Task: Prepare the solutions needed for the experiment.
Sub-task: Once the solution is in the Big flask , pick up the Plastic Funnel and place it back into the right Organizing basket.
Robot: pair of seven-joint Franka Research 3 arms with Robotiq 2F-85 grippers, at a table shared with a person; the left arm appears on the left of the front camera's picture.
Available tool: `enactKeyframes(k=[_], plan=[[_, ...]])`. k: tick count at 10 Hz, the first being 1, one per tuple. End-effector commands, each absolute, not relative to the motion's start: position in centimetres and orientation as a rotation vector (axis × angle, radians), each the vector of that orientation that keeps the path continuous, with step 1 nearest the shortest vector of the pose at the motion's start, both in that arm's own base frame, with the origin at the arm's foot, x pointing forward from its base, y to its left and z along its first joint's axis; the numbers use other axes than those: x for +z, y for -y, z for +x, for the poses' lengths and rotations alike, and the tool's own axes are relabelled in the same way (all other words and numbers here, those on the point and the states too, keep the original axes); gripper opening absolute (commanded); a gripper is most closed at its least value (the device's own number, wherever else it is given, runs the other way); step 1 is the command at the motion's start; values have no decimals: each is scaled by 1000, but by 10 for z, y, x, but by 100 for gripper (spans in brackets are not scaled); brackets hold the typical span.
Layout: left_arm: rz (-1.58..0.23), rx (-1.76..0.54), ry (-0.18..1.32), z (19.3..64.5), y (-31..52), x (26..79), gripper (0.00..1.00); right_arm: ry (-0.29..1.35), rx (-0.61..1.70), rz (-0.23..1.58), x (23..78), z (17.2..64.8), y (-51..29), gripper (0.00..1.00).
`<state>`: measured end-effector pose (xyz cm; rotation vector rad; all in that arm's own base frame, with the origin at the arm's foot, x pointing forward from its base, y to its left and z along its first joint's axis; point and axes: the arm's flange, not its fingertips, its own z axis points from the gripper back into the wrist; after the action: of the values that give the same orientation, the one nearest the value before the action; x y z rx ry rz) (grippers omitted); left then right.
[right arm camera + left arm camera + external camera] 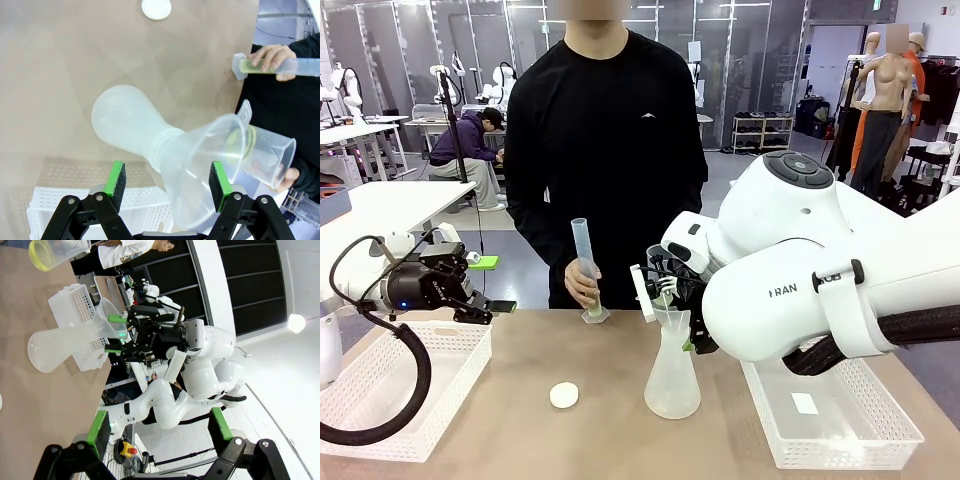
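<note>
Tan table [610, 345], lab hall behind. The solutions [246, 65]: a yellow-green layer lay in the foot of a cylinder [292, 66], held by a person's hand [270, 56] at 1 o'clock in the right wrist view. That view also recorded a beaker [267, 155] upright behind the funnel [200, 165] on the flask [125, 125]; the front view had it mostly behind the right arm [790, 250]. Right gripper [168, 180]: jaws apart, astride the funnel. Left gripper [492, 285]: jaws wide, empty. Writing read: "FRAN" on the right arm.

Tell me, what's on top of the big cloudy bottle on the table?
A clear funnel sits in the neck of the bottle. A person's hand holds a cup of yellow-green liquid upright behind it. The funnel's stem is hidden inside the neck.
</note>
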<state>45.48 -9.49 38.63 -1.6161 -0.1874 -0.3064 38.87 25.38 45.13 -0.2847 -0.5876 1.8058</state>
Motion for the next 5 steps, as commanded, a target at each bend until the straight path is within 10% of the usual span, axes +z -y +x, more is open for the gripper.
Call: enactKeyframes(k=[1,5], plan=[[-1616,-306,193,455,96,387,100,651,1761,-331,477,370,-245,84],[-1616,-306,193,455,96,387,100,853,1516,-213,512,353,-196,84]])
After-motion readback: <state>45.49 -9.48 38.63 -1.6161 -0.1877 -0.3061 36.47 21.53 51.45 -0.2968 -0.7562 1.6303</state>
